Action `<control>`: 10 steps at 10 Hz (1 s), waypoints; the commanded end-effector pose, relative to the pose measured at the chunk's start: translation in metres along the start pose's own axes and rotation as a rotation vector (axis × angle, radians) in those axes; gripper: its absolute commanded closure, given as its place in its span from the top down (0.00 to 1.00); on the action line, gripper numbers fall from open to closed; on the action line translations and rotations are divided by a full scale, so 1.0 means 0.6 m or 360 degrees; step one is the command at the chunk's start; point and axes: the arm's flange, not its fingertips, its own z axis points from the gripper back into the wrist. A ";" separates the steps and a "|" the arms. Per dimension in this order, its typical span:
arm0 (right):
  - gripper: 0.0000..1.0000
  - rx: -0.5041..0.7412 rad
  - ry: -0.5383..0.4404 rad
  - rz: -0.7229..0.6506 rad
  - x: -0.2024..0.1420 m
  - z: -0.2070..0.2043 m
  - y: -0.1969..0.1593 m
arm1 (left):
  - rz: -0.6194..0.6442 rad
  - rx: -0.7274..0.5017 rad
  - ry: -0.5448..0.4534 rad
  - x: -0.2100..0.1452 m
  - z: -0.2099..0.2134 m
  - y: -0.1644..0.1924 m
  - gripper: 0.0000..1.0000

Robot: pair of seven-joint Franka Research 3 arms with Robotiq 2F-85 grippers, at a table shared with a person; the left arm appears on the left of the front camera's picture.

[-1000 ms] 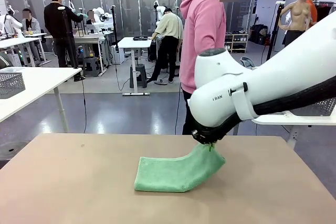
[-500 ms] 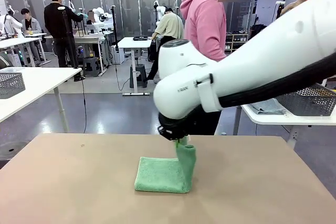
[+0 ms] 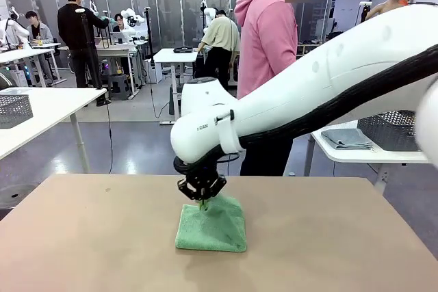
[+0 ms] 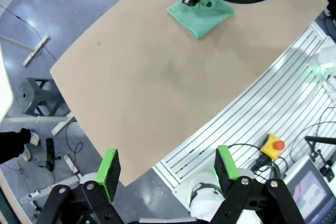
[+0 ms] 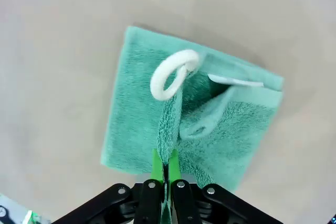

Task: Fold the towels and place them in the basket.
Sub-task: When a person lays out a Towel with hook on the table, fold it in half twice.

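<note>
Towel [image 3: 212, 227], mint green terry, lies folded into a rough square near the middle of the tan table [image 3: 82, 237]. A person in a pink hoodie [image 3: 267, 39] stands at the far side. On a white side table at the far right sits a wire basket [image 3: 400, 131], with a grey cloth [image 3: 345, 138] just beside it that is probably the second towel.

The right arm reaches in from the right and across the middle. The right gripper [image 3: 203, 200] points down at the towel's far edge, its jaws pinched tight on a raised ridge of cloth, with the top layer tented up between the green pads. The left gripper [image 4: 165, 171] hovers high over the near left corner of the table, spread wide and holding nothing.

The cloth looks light, limp and grippy rather than slick. It should drape and sag from any pinch, and the layers may slide apart if it is lifted by one layer alone. A firm hold through all the layers at a folded edge or corner seems safest. The white loop [image 5: 185, 57] and the small label [image 5: 236, 82] lie on top near the pinch, and both are too flimsy to lift by.
</note>
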 end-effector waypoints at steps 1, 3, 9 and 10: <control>0.00 0.0061 0.0041 -0.0090 0.019 -0.015 0.021 | -0.0033 0.0004 0.0006 -0.002 -0.001 0.001 0.91; 0.15 0.0106 0.0053 -0.0123 0.029 -0.037 0.024 | -0.0033 0.0004 0.0006 -0.002 -0.001 0.001 0.91; 1.00 0.0198 0.0084 -0.0155 0.024 -0.035 0.013 | -0.0033 0.0004 0.0006 -0.002 -0.001 0.001 0.91; 0.80 0.0213 0.0075 -0.0163 0.022 -0.032 0.005 | -0.0033 0.0004 0.0006 -0.002 -0.001 0.001 0.91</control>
